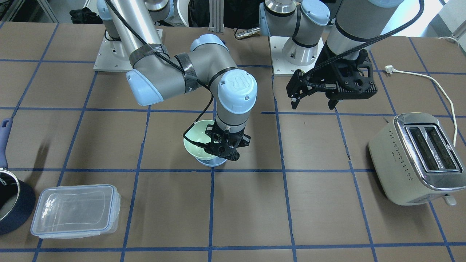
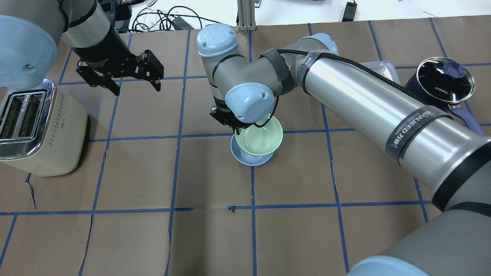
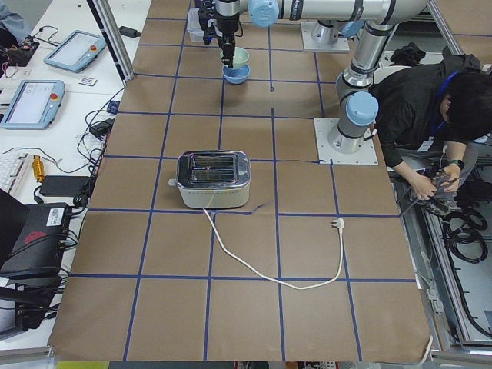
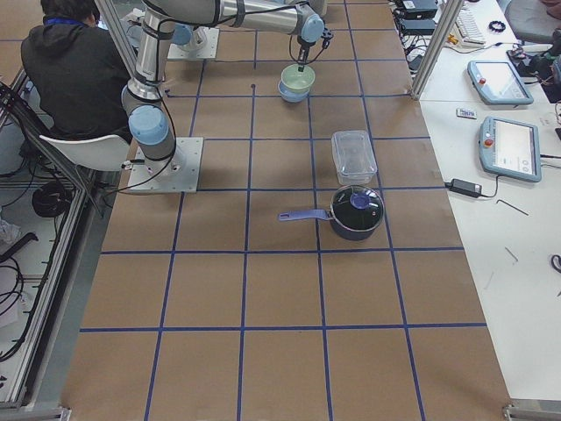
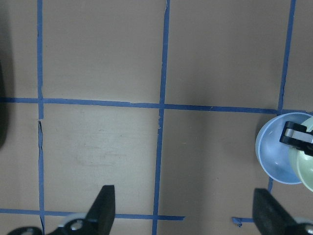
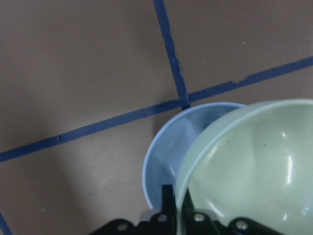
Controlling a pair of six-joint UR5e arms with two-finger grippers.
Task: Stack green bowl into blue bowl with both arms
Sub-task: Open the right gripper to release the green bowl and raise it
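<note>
Trouble can come from the tilt. On the right arm (image 2: 364,99), the jaws pinch the rim of the green bowl (image 2: 260,137). The bowl hangs tipped, partly over the blue bowl (image 2: 245,155) and partly off to one side. The blue bowl sits on the worktop (image 2: 215,241), near the middle. I cannot tell if the two bowls touch.

If the jaws let go now, the green bowl may land on the blue rim, rock, and slide out onto the worktop. If the arm pushes down while it is off to the side, it may shove the blue bowl away or tip it, because nothing holds it.

The left arm (image 2: 88,30) hangs well apart from the bowls, near the toaster (image 2: 42,130). Its jaws are spread wide with nothing in them, so it cannot steady the blue bowl from there.

Count, big to small: two arms, one toaster, one dark pot (image 2: 441,80) with a lid, one clear box (image 1: 74,211), two bowls, one green and one blue.
</note>
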